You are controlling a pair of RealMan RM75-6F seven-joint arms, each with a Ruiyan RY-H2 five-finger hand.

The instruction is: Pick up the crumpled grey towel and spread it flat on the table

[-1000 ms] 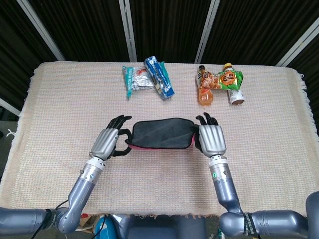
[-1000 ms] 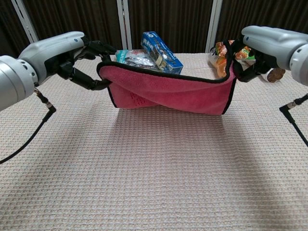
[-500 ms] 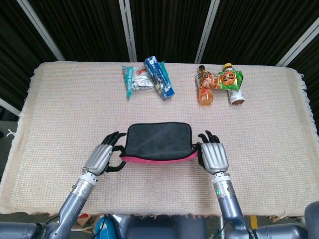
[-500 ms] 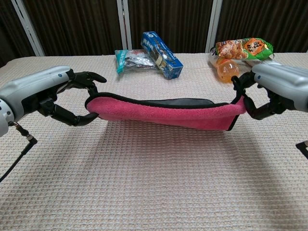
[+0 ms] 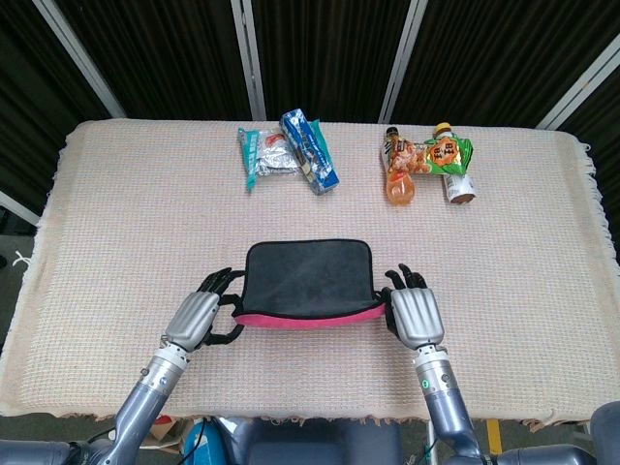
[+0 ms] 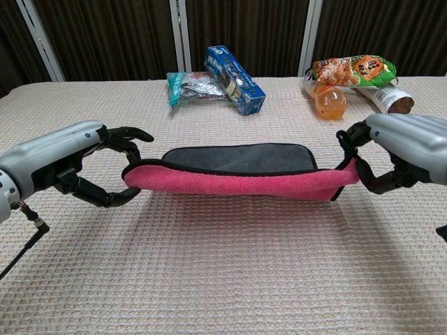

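dark slatted backdrop; bench (image 5: 116, 223) under woven cloth. left hand (image 5: 199, 317) and right hand (image 5: 415, 313) each pinch a near corner of the towel (image 5: 308, 276), stretched between them. since a second ago it has dropped low; far edge appears landed. release likely next.

Both forearms cut off at bottom edge of head view; snack packet (image 5: 264, 155) labels at upper centre too small to read.

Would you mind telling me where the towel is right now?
The towel is stretched between the left hand and right hand, near the table's front middle in the head view.
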